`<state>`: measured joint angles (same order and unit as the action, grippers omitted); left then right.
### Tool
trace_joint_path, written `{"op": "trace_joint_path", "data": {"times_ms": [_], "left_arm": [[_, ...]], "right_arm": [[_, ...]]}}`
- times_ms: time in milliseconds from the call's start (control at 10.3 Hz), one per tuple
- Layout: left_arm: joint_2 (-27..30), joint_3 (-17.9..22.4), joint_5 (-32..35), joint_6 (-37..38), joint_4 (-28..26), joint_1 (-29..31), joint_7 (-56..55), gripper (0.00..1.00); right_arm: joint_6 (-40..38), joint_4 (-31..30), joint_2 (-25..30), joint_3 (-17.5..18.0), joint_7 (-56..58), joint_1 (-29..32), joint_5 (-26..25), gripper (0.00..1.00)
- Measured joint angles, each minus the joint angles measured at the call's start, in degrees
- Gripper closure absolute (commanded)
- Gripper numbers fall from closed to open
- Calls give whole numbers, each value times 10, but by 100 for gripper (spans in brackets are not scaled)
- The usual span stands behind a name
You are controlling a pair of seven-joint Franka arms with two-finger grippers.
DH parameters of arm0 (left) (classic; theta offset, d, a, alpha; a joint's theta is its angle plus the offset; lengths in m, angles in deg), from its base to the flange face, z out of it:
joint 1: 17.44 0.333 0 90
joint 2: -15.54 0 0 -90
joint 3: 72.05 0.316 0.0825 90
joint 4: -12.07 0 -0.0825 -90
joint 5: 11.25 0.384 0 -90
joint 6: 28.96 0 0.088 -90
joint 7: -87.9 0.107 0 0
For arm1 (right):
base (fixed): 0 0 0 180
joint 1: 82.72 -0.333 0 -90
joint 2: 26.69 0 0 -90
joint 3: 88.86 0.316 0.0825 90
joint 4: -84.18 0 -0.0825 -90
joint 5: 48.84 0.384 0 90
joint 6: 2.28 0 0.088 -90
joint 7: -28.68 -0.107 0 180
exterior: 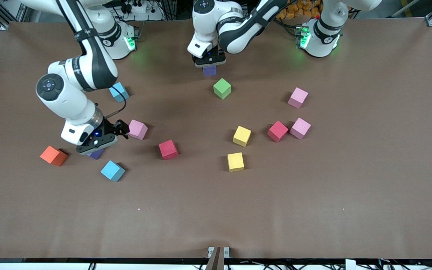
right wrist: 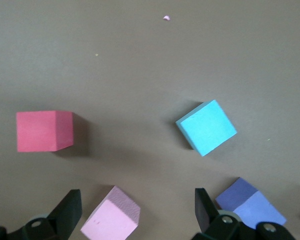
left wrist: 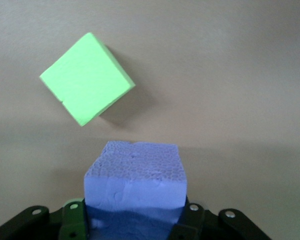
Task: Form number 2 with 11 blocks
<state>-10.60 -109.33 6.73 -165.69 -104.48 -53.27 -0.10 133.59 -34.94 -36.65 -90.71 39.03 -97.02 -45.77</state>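
No digit stands on the brown table (exterior: 313,210) yet: the blocks lie scattered singly. The left gripper (exterior: 210,63), hanging near the robots' bases between the two arms, is clenched on a purple block (left wrist: 135,175), which sits between its jaws and juts out below them. Just past that held cube, nearer the front camera, lies a green block (exterior: 222,88), turned at an angle and not touching it. The right gripper (exterior: 96,144) hangs high toward the right arm's end of the table with its jaws spread wide and nothing in them. Under its body a second purple block (right wrist: 250,204) lies just outside one finger, and a pink block (right wrist: 111,216) lies close by the other finger, toward the gap between the two. Farther out from those jaws are a light blue block (exterior: 112,170), a red block (exterior: 168,149) and an orange block (exterior: 53,155); another light blue block (exterior: 119,92) lies partly hidden by the right arm. Well apart from both grippers, toward the left arm's end, are two yellow blocks (exterior: 241,135), one nearer the camera than the other, a second red block (exterior: 277,131) just beside a pink one (exterior: 300,128), and one more pink block (exterior: 297,97).
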Motion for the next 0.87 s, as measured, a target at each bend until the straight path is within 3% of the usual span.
{"op": "trace_joint_path", "data": {"times_ms": [291, 776, 873], "left_arm": [[-53, 0, 0, 2, 42, -1, 108, 100], [-131, 16, 1, 11, 100, -40, 133, 100], [-134, 28, 1, 12, 101, -54, 133, 86]], "right_arm": [[17, 0, -14, 2, 2, -2, 14, 0], [17, 3, -14, 1, 29, 4, 18, 0], [17, 3, -14, 1, 31, 3, 19, 0]]}}
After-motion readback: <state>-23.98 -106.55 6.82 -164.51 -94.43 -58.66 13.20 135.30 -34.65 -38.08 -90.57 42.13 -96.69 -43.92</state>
